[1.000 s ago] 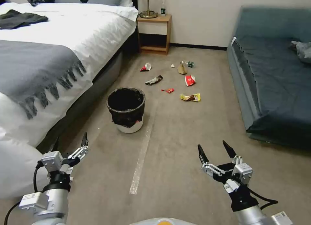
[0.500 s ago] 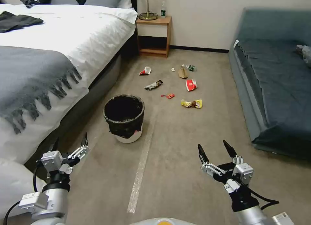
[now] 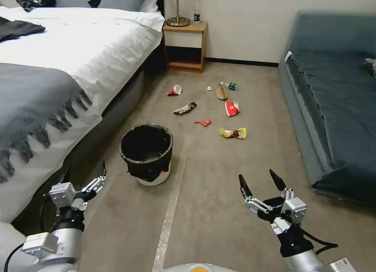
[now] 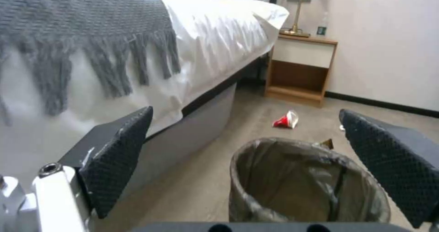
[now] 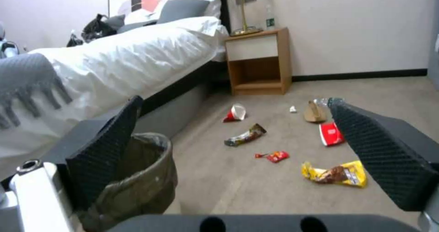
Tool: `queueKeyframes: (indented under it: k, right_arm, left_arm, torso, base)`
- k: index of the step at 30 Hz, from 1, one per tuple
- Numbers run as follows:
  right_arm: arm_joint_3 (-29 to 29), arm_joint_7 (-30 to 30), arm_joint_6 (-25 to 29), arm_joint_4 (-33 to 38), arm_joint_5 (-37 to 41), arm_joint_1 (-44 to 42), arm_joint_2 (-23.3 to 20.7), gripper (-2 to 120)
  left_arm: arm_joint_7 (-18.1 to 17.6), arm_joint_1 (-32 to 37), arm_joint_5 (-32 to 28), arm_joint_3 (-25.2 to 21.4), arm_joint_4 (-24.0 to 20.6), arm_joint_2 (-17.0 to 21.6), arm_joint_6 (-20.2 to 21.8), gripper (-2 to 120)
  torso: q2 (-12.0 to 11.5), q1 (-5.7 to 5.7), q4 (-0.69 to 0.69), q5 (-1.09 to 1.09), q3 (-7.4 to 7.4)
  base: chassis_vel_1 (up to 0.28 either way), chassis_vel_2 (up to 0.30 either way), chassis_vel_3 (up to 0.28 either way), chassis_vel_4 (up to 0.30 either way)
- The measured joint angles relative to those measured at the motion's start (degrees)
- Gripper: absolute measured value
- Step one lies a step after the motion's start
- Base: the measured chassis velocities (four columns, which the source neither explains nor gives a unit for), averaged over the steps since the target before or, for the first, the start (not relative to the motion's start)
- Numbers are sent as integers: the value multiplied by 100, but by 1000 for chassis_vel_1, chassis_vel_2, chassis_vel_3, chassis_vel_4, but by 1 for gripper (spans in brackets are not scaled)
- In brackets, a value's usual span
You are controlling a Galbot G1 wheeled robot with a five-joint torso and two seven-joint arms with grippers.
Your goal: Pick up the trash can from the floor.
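The trash can, a small round white bin with a black liner over its rim, stands upright on the beige carpet floor beside the bed. It also shows between the fingers in the left wrist view, ahead of the left gripper. My left gripper hovers open, short of the can and to its left, not touching it. My right gripper is open too, held to the right of the can with nothing between its fingers. The right wrist view catches the trash can at one side.
A white bed with a grey throw runs along the left. A blue-grey sofa lines the right, and a wooden nightstand stands at the back wall. Several wrappers and cups lie beyond the can. A pale tape strip crosses the carpet.
The whole picture has shifted: the camera has moved forward, so the can, bed and litter sit nearer and lower. Both grippers hold the same open pose.
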Motion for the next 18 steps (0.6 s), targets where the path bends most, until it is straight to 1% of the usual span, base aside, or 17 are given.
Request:
queueKeyframes:
  k: [11,14,18]
  right_arm:
    - [-22,80,3,0,8,17,29,100]
    - [-18,90,3,11,17,17,25,100]
    - [-12,88,3,18,22,13,18,100]
  left_arm:
    - [-5,-29,-33,-14,5,37,5,100]
    - [-8,-51,-46,-14,19,42,14,100]
    - [-22,-74,-58,-14,27,46,33,100]
  torso:
    - [0,0,-1,0,0]
    - [0,1,-1,0,1]
    - [0,0,0,0,0]
  base:
    - [-114,118,118,-122]
    - [-87,81,68,-74]
    - [0,0,0,0]
